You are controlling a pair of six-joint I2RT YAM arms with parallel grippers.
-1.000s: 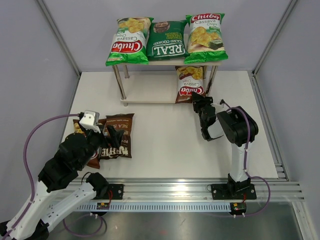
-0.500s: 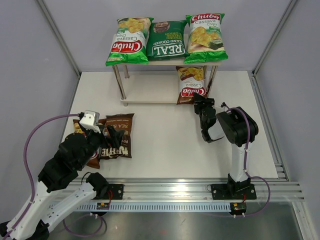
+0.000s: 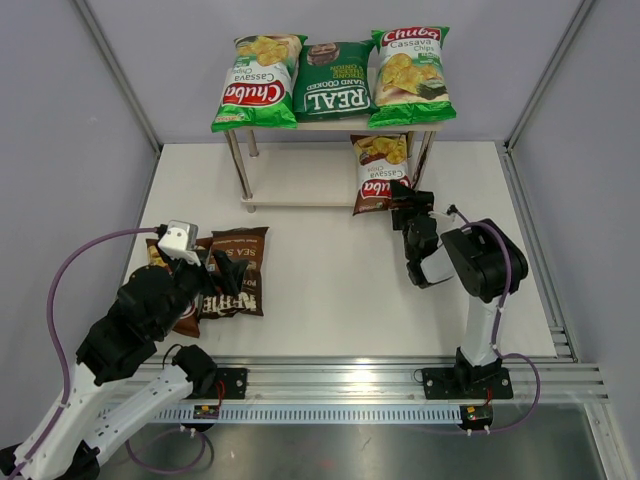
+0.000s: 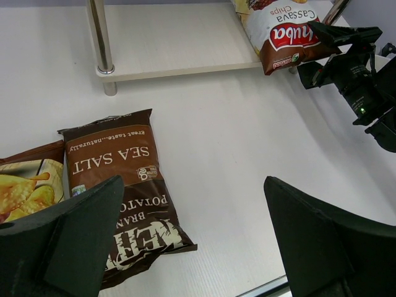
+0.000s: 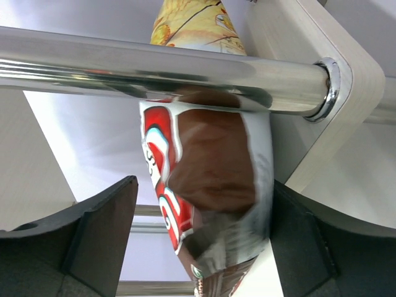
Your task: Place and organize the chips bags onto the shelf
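The shelf stands at the back. Its top board holds two light-green Chuba bags with the dark-green REAL bag between them. A brown Chuba bag lies on the right end of the lower board, its near end hanging over the edge. My right gripper is open, with that end of the bag between its fingers. My left gripper is open and empty above the dark-brown Kettle bag. A second brown Chuba bag lies partly under the Kettle bag, at its left.
A shiny shelf leg stands at the shelf's front left corner, and another crosses the right wrist view. Grey walls close in the white table on three sides. A metal rail runs along the near edge.
My right gripper has shifted slightly right and back by the shelf's front right corner. The brown Chuba bag's near end now hangs a little lower. The left arm has not moved.
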